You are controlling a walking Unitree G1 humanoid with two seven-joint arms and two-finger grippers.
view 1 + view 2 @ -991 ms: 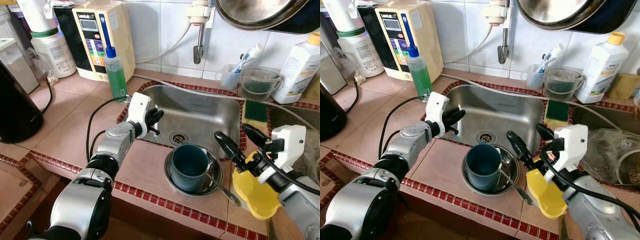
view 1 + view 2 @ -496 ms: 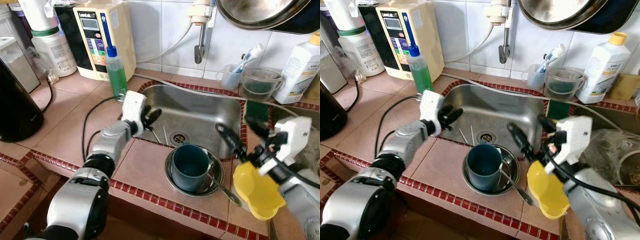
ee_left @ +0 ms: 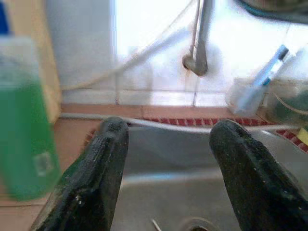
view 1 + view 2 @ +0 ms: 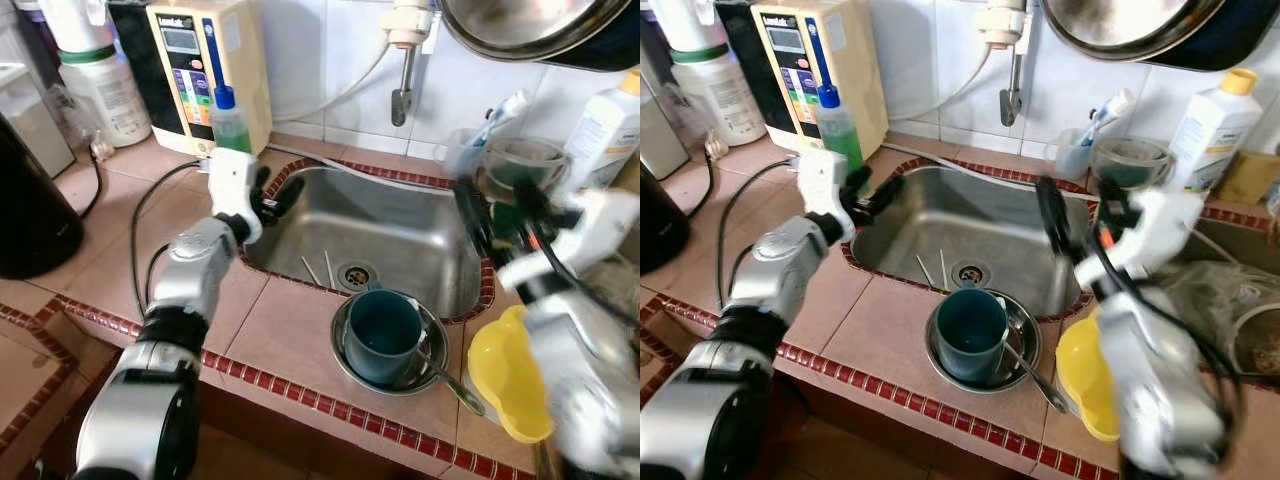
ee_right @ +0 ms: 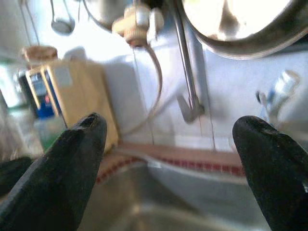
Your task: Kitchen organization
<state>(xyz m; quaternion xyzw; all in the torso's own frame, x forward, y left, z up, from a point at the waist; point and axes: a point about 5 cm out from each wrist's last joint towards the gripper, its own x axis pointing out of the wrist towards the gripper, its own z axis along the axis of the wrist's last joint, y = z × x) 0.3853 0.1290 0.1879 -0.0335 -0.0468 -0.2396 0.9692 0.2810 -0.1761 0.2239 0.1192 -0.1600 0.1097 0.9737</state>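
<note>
Blue cup [image 4: 379,335] upright in steel bowl [image 4: 420,375] with spoon [image 4: 445,377], desk edge at sink's 6 o'clock. My left claw [image 4: 270,193] spread, empty, at sink [image 4: 400,235] 9 o'clock beside green bottle [image 4: 231,122]. Right claw [image 4: 1070,215] spread, empty, 3 o'clock. Risk: elbow sweep tips cup, or nudges bottle over.

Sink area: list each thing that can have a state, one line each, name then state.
Left gripper: open, empty, over the sink's left rim.
Right gripper: open, empty, raised over the sink's right side.
Blue cup: upright, standing in the metal bowl.
Metal bowl: upright on the counter, holding cup and spoon.
Spoon: leaning in the bowl, handle over the rim.
Soap bottle: upright, capped.
White bottle: upright, capped.
Tap: no water running.
</note>
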